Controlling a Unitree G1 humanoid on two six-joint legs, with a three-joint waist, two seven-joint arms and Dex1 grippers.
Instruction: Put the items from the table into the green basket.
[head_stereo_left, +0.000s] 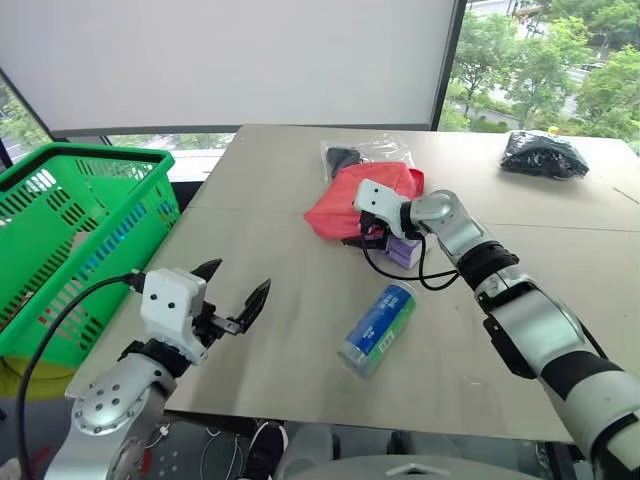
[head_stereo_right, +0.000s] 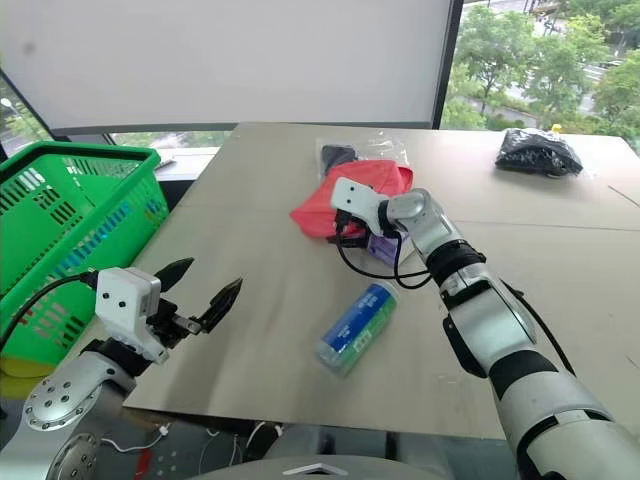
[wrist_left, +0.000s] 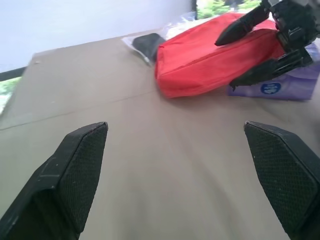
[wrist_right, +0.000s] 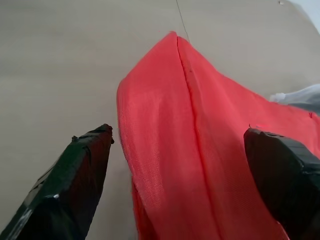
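Note:
A red pouch (head_stereo_left: 345, 200) lies mid-table, partly over a purple tissue pack (head_stereo_left: 405, 250) and a clear bag with a black object (head_stereo_left: 350, 155). My right gripper (wrist_right: 180, 150) is open, one finger on each side of the pouch's near end, starting to close on it. A blue-green bottle (head_stereo_left: 378, 327) lies on its side nearer the front edge. The black crinkly bag (head_stereo_left: 543, 155) sits at the far right. My left gripper (head_stereo_left: 232, 290) hovers open and empty over the table's (head_stereo_left: 270, 250) front left. The green basket (head_stereo_left: 90, 152) stands beyond the table's left edge.
A black cable (head_stereo_left: 400, 275) loops from my right wrist down onto the tabletop beside the tissue pack. A seam (head_stereo_left: 250, 210) crosses the table behind my left gripper. Windows and a white blind close off the far side.

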